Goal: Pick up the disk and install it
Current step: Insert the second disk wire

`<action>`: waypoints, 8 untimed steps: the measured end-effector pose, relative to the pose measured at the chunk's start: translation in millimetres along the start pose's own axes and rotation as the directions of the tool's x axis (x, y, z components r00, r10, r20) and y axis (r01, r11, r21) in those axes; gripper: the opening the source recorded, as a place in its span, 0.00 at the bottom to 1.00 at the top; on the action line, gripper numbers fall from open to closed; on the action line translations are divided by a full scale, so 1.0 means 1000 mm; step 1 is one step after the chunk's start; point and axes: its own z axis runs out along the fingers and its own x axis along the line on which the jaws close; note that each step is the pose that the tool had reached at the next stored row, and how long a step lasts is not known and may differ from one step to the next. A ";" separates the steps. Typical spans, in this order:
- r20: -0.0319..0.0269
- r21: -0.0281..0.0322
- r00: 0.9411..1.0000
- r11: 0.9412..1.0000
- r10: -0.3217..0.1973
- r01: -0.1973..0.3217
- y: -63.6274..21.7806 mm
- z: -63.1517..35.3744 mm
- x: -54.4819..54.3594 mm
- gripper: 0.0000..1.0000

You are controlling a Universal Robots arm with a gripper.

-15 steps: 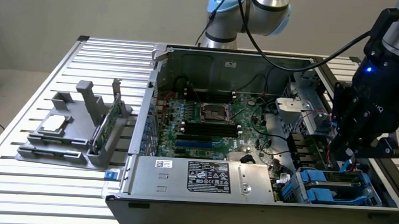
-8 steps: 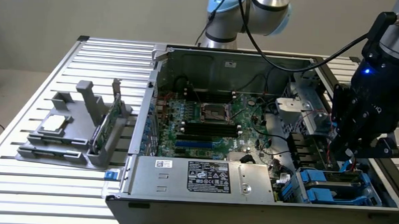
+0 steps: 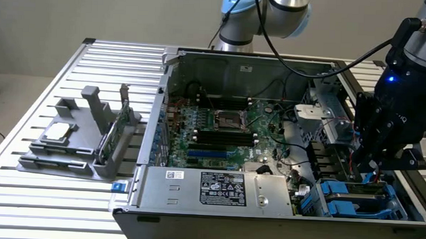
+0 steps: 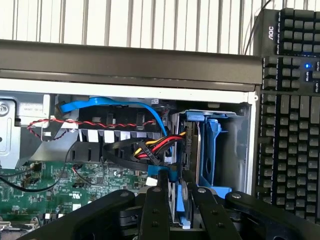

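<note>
Wrist view: my gripper (image 4: 176,200) part open at the disk's blue frame, aligned with the case's (image 3: 266,219) corner drive bay (image 4: 212,150).

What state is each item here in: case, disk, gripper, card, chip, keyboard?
Grey metal computer case: lying on its side, panel off, interior exposed.
Blue-framed silver-grey disk: upright on edge, at the drive bay.
Black gripper: part open at the disk's frame.
Thin green circuit card: standing on edge in the grey holder, outside the case.
Small square silver chip: lying flat on the holder.
Black keyboard: blue indicator lit.
</note>
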 end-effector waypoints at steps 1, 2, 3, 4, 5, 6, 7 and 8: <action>0.001 0.000 1.000 1.000 0.000 0.000 0.0002 0.0005 0.000 0.24; 0.002 0.000 1.000 1.000 -0.001 0.001 0.0004 0.0010 0.000 0.24; 0.003 0.000 1.000 1.000 -0.001 0.001 0.0005 0.0014 0.001 0.17; 0.004 0.000 1.000 1.000 -0.001 0.001 0.0006 0.0017 0.001 0.17; 0.004 0.000 1.000 1.000 -0.002 0.002 0.0006 0.0020 0.001 0.17; 0.004 -0.001 1.000 1.000 -0.002 0.002 0.0006 0.0023 0.001 0.17; 0.004 -0.001 1.000 1.000 -0.003 0.003 0.0005 0.0027 0.001 0.17; 0.004 -0.001 1.000 1.000 -0.004 0.004 0.0005 0.0030 0.001 0.17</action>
